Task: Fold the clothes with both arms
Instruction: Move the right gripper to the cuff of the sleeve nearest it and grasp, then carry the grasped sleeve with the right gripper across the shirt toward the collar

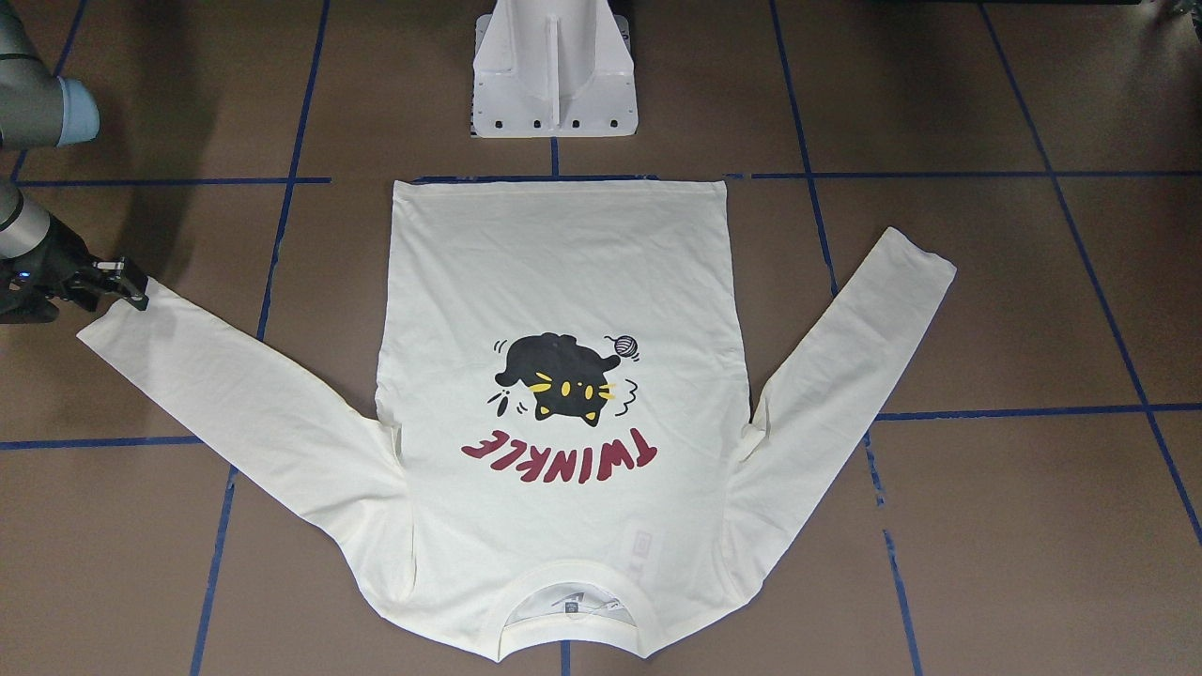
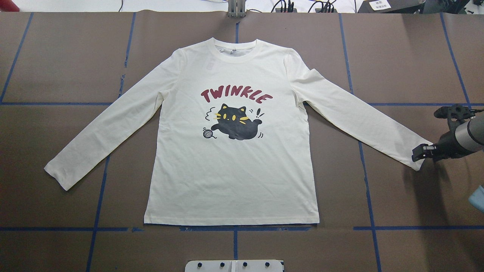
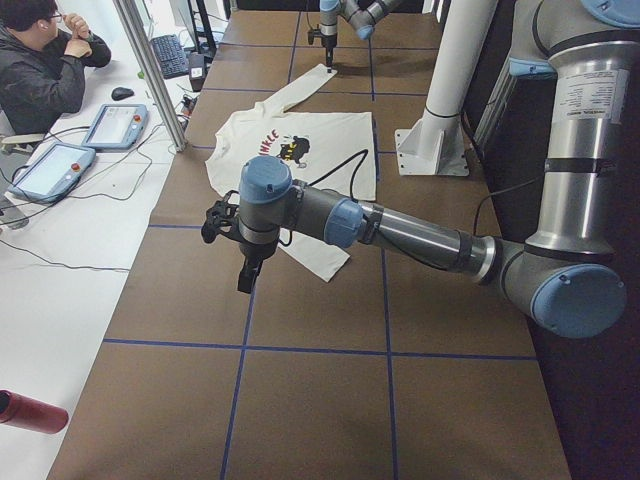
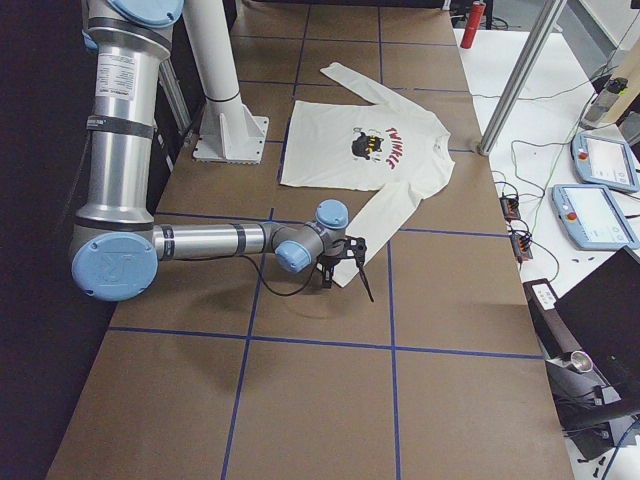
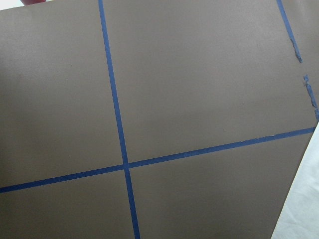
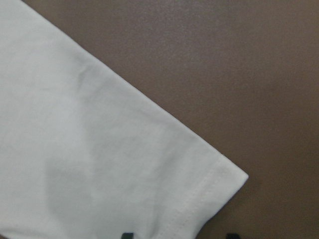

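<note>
The cream long-sleeved shirt (image 2: 230,177) lies flat with its print up and both sleeves spread, its collar away from the robot base. The black cat and red "TWINKLE" print (image 1: 563,394) faces up. My right gripper (image 2: 418,153) hangs low at the cuff of the right sleeve (image 2: 378,128). In the right wrist view its fingertips (image 6: 127,235) stand apart, open, with the cuff corner (image 6: 219,184) just ahead of them. My left gripper (image 3: 245,280) shows only in the exterior left view, raised beside the other sleeve's cuff (image 3: 325,262); I cannot tell its state.
The white pedestal base (image 1: 554,75) stands just behind the shirt's hem. Blue tape lines (image 5: 117,114) grid the brown table. A person (image 3: 40,70) sits at a side desk with tablets (image 3: 50,165). A metal post (image 3: 150,70) and a red bottle (image 3: 30,412) stand off the table's far side.
</note>
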Available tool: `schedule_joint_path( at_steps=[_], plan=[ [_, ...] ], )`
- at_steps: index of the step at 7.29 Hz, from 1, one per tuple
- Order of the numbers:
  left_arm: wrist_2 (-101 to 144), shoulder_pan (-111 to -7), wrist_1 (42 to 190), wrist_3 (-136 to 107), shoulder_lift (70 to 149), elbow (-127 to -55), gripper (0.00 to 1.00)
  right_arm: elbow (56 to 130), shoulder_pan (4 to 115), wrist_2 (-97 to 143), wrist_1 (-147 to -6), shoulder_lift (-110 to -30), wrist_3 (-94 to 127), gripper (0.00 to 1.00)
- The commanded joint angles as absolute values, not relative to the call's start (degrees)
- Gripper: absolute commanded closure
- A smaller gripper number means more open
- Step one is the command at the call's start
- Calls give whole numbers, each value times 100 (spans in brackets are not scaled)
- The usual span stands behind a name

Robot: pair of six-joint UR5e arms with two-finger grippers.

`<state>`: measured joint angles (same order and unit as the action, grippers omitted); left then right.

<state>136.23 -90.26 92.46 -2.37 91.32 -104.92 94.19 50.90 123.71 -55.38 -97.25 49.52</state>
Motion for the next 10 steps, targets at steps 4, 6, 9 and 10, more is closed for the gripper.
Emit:
schedule_joint_path(
  at_steps=[4,6,9,10],
  plan=[
    [13632,-9026,9246,-246,9141,-10485,0,9747,5132,12480,-5537,-9712,4948,100],
    [13632,-9026,9246,-264,9141,-10494,0,10149,5238,12498,-5537,-9686,4957,100],
    [13632,-9026,9255,-281,9167,-10503,0,9977,5247,12489,-5607,-8442,5131,100],
    [13641,-9026,9264,-281,9167,-10503,0,9741,5256,12489,-5599,-7837,5446,100]
  ],
)
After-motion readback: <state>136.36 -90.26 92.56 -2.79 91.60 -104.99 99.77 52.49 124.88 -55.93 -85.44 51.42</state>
